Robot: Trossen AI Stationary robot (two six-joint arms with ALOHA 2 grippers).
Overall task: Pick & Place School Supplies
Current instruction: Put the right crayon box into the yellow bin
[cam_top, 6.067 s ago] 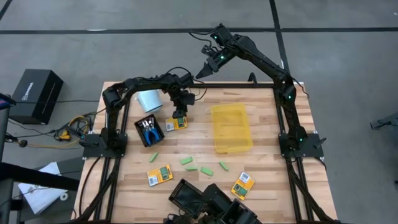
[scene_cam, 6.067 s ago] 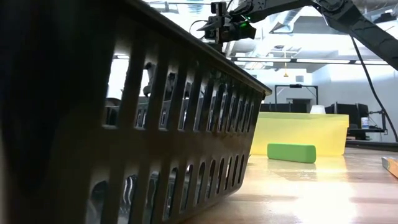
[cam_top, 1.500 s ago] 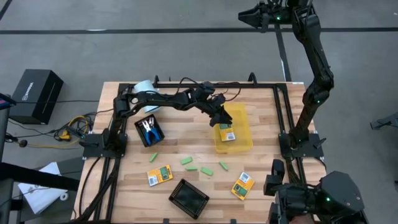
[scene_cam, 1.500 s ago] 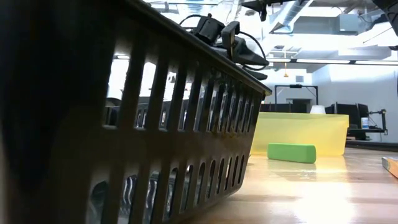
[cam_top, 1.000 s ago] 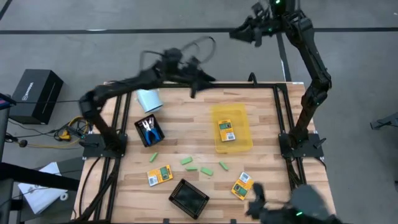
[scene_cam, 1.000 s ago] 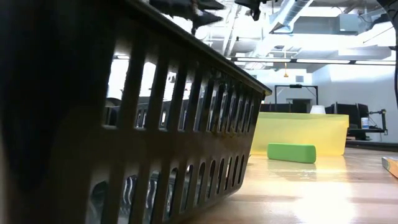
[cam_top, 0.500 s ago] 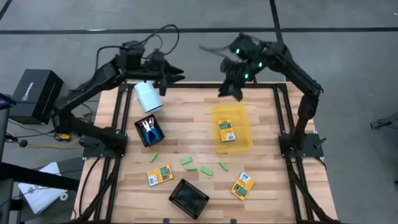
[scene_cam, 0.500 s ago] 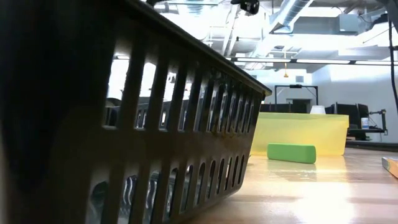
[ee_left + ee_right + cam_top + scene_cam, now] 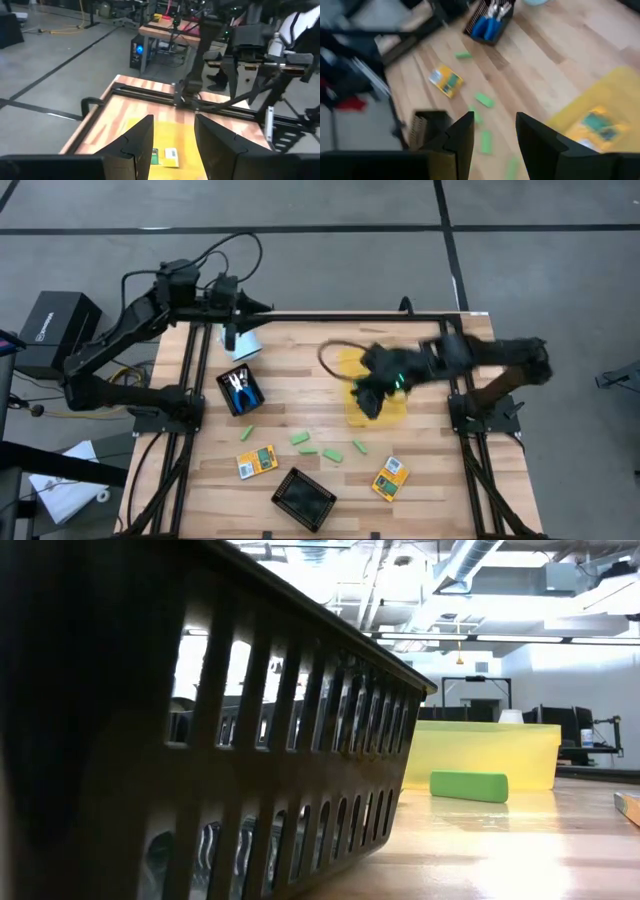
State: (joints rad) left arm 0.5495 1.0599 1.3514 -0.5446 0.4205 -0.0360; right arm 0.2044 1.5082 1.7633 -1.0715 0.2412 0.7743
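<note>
Overhead, the right gripper (image 9: pixel 372 395) hovers with empty, parted fingers over the yellow bin (image 9: pixel 396 412), where one pack (image 9: pixel 598 123) already lies, while the left gripper (image 9: pixel 262 306), also parted and empty, waits over the table's far-left area. Low down, a green piece (image 9: pixel 469 785) lies flat, long axis sideways, before the bin. Wrist views suggest a blurred, fast right arm well above the bin wall.

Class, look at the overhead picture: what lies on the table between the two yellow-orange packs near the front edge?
In the high view, the empty black tray lies between the left pack and the right pack, slightly nearer the front edge.
</note>
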